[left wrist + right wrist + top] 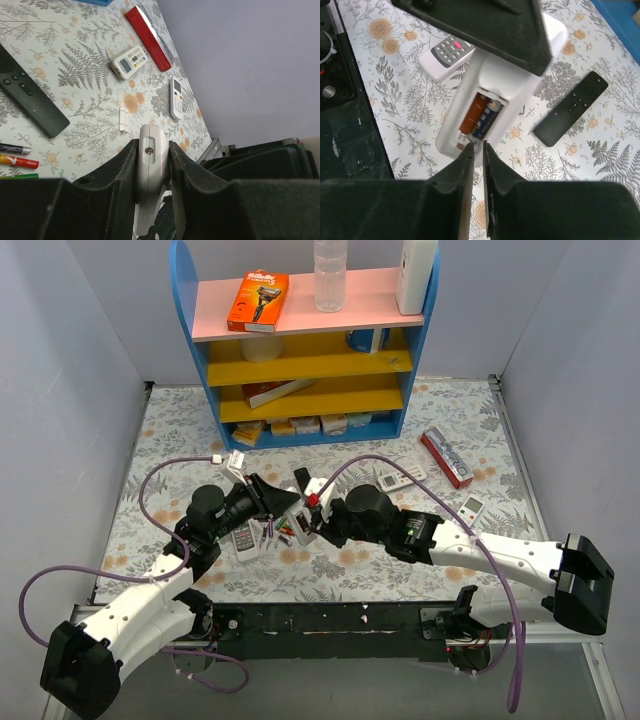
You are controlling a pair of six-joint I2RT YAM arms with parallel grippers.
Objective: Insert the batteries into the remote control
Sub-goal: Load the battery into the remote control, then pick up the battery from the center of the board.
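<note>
My left gripper (152,150) is shut on a white remote (151,165), seen edge-on between its fingers. In the right wrist view this white remote (512,85) is held tilted above the table with its back compartment open. An orange cell and a dark blue cell (480,117) lie side by side in the compartment. My right gripper (477,147) is shut and empty, its tips touching the near end of those cells. The slim black remote (571,107) lies flat on the table beside it, also in the left wrist view (27,95). Loose batteries (17,161) lie near it.
A grey-white button remote (447,55) lies under the held remote. A small white cover piece (123,118), two white display remotes (129,61) (176,97) and a red box (149,37) lie on the right. The blue shelf unit (305,350) stands at the back.
</note>
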